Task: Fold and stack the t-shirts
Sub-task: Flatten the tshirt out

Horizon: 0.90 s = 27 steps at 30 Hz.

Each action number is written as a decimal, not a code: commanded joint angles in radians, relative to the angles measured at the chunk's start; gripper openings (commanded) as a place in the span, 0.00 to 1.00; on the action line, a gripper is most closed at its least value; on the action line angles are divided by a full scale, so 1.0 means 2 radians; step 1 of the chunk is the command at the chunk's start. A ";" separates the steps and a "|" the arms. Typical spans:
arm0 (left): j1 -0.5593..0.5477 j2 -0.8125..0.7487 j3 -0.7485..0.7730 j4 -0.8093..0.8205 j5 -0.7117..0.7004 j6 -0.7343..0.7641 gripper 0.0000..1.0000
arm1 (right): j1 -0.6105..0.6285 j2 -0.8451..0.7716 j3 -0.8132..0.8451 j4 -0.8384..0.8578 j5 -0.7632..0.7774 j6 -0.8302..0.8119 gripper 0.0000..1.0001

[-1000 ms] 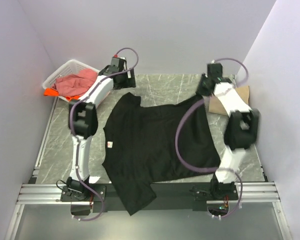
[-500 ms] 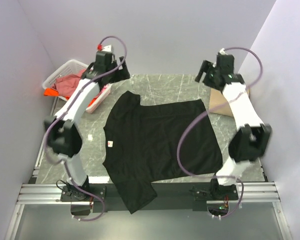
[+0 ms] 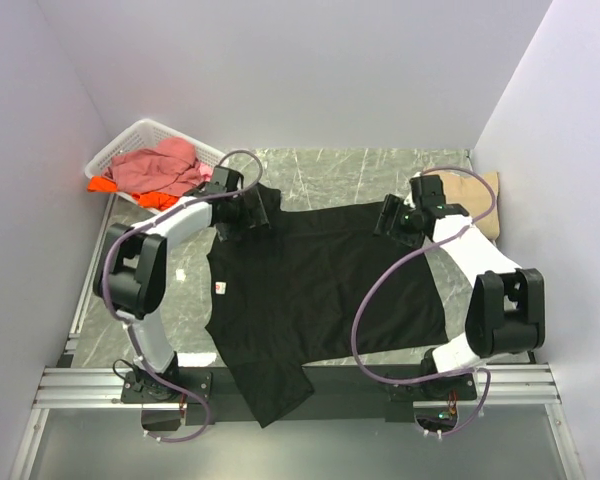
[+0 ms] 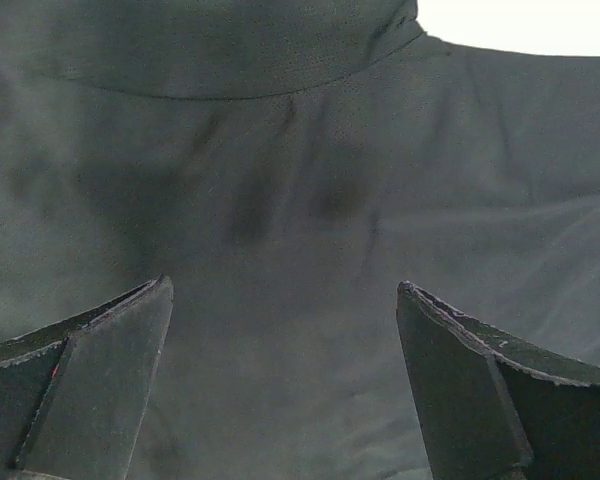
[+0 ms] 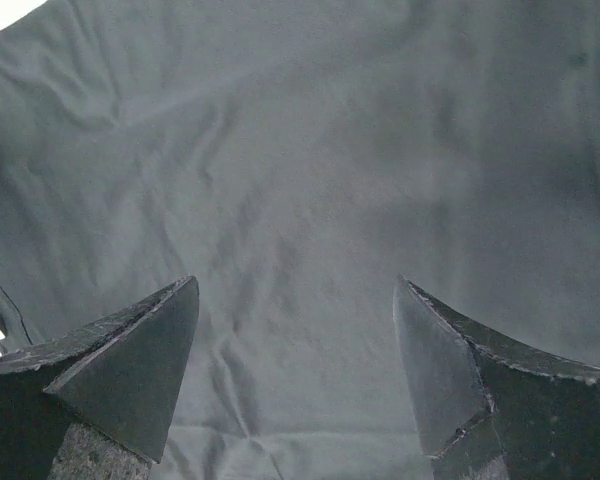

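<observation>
Nearest the arm bases, one sleeve [image 3: 270,392] of the black t-shirt [image 3: 310,290] hangs over the near edge of the table [image 3: 330,170], across the metal rail [image 3: 90,385]. The rest of the shirt lies spread flat on the table top, with its small neck label [image 3: 220,288] at the left edge of the cloth. Both hands are over the shirt's far edge. The left hand [image 3: 255,212] is above the far-left sleeve and shoulder. In its wrist view the left hand [image 4: 280,290] has its fingers spread wide, with nothing between them and black cloth filling the ground below. The right hand [image 3: 390,217] is above the far-right corner of the shirt. Its wrist view shows the right hand [image 5: 295,285] spread in the same way over lightly wrinkled black cloth, gripping nothing. The right hand's fingertips are clear of the cloth; whether the left hand's fingertips touch it cannot be told. Farther back on the left, the white basket [image 3: 130,140] holds a pink t-shirt [image 3: 155,165] and an orange t-shirt [image 3: 100,184]. At the far right, a tan t-shirt [image 3: 480,190] lies against the wall, behind the right arm.
</observation>
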 commanded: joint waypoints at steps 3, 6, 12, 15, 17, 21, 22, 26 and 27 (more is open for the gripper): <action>-0.003 0.045 0.009 0.050 0.021 -0.013 0.99 | 0.008 0.049 0.000 0.051 -0.007 0.006 0.85; -0.003 0.074 0.025 0.038 0.011 0.000 0.99 | 0.008 0.072 0.010 0.051 -0.002 0.012 0.84; -0.002 0.136 0.089 0.002 -0.027 0.023 0.99 | 0.018 0.143 0.057 0.035 0.015 0.013 0.84; 0.001 0.158 0.130 -0.015 -0.030 0.027 0.99 | 0.018 0.174 0.074 0.025 0.020 0.016 0.84; 0.004 0.183 0.154 -0.025 -0.034 0.032 0.99 | 0.018 0.189 0.089 0.019 0.021 0.020 0.84; 0.014 0.237 0.227 -0.058 -0.048 0.042 0.99 | 0.018 0.224 0.118 0.006 0.030 0.032 0.84; 0.019 0.242 0.236 -0.064 -0.050 0.044 0.99 | 0.018 0.230 0.122 0.005 0.030 0.036 0.84; 0.036 0.268 0.271 -0.068 -0.047 0.054 0.99 | 0.019 0.255 0.161 -0.016 0.036 0.043 0.84; 0.041 0.279 0.288 -0.070 -0.040 0.058 0.99 | 0.019 0.266 0.180 -0.021 0.036 0.044 0.84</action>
